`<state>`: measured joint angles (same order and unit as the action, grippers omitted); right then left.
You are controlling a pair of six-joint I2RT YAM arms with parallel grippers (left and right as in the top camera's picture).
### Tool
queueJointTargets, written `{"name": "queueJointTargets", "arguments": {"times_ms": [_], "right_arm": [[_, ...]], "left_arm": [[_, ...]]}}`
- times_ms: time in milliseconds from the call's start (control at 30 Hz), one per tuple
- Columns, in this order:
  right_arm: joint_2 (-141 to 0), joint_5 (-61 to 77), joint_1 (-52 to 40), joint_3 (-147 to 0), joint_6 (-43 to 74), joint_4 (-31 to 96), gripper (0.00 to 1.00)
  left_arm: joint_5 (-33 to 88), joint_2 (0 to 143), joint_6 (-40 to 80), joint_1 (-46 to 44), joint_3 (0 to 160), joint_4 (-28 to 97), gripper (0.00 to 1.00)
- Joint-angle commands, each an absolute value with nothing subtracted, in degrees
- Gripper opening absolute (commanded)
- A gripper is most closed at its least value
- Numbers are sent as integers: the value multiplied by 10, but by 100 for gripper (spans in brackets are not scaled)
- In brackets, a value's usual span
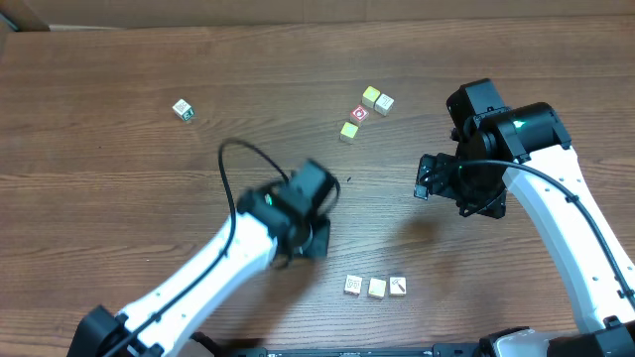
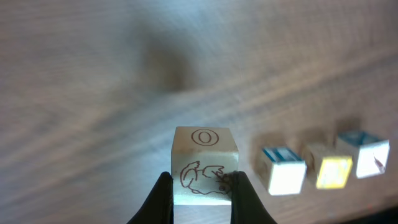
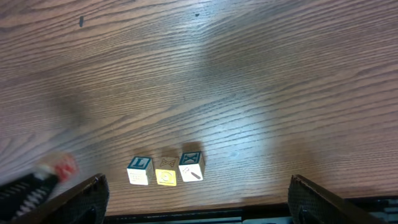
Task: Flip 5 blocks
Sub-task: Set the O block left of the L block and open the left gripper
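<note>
1. Left claw [image 2: 202, 194]: pinching held block [image 2: 204, 163] by two opposite side faces. Fingers sit low on it, so the top (ringed "O") and front (line drawing) stay bare. Judged: a side pinch leaves a free axis for rolling the block onto a new face.
2. Held block: between the left claw's fingers, centred. It is lifted clear of the table [image 2: 93, 93].
3. Row of three blocks [image 2: 331, 169]: just beside the left claw, to its right in the wrist view, apart from the held block. All three stand on the table, neighbours close together. Judged: the row is a set-down line, and the claw-side end is where the held one would fit.
4. Right claw [image 3: 199, 205]: fingers spread wide, nothing between them. The row lies below and ahead of it, towards its left finger, well apart. Judged: parked clear so the left arm has room.
5. Pale pair [image 1: 371, 96]: well beyond the left claw, nearer the right claw. Judged: candidates for the fifth block.
6. Red-ringed cube [image 1: 359, 114] and yellow-green cube [image 1: 348, 130]: just beside the pale pair. Judged: not for flipping.
7. Lone cube [image 1: 182, 109]: green marks, far off the left claw's left side.
8. Status, judged: a flip is in hand and not yet set down.
</note>
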<state>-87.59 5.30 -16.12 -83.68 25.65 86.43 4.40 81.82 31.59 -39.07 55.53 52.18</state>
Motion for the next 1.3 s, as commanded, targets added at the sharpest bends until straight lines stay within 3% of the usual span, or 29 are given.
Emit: {"name": "queueJointTargets", "arguments": {"times_ms": [0, 200, 467, 1133, 1267], "right_arm": [[-860, 48, -160, -852, 254, 863, 93], [-860, 48, -160, -852, 254, 865, 93], [-860, 48, -160, -852, 255, 867, 93], [-860, 48, -160, -852, 255, 867, 93], [-860, 48, -160, -852, 255, 869, 93]], "left_arm": [[71, 788, 387, -440, 506, 490, 4], [71, 790, 435, -492, 438, 418, 6], [89, 790, 437, -492, 396, 360, 8], [99, 824, 437, -492, 395, 342, 11], [102, 829, 437, -492, 395, 333, 16]]}}
